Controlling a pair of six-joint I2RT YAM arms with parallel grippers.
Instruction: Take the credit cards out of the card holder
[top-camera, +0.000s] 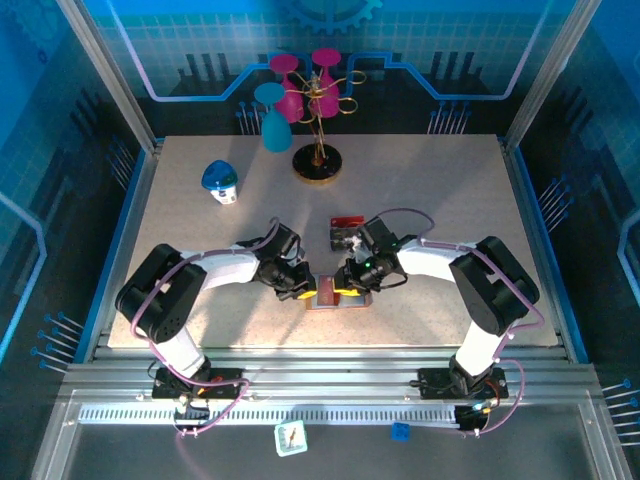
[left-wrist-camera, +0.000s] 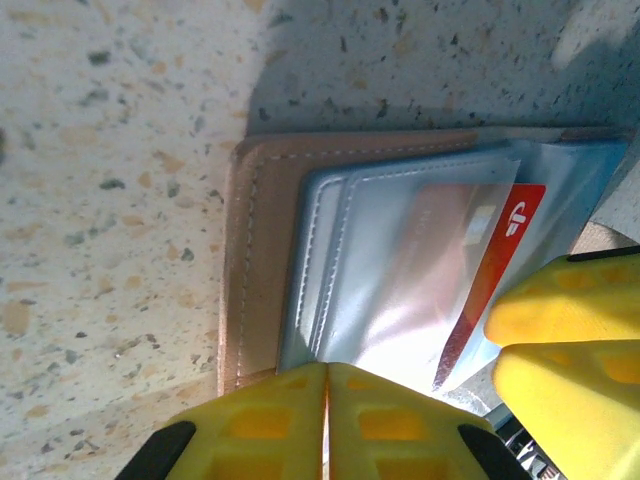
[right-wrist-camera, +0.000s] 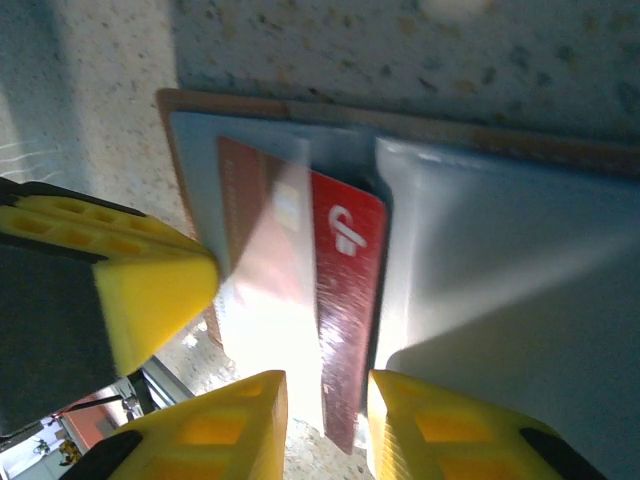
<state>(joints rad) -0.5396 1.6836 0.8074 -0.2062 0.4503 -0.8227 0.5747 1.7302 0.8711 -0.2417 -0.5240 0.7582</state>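
The card holder (left-wrist-camera: 260, 260) lies open on the speckled table, with a brown rim and grey-blue pockets; it is also in the top view (top-camera: 336, 297), between both grippers. A red credit card (right-wrist-camera: 345, 290) sticks halfway out of a clear pocket. My right gripper (right-wrist-camera: 325, 400) is open, with the red card's free end in the gap between its yellow fingers. My left gripper (left-wrist-camera: 328, 378) is shut, its fingertips together on the holder's near edge. The right gripper's fingers (left-wrist-camera: 570, 340) show at the holder's right side.
A red card (top-camera: 347, 221) and a dark one (top-camera: 344, 238) lie on the table just behind the right gripper. Further back are a blue-and-white mushroom-shaped object (top-camera: 220, 183), a teal cup (top-camera: 275, 125) and a stand (top-camera: 318, 165) with pink cups.
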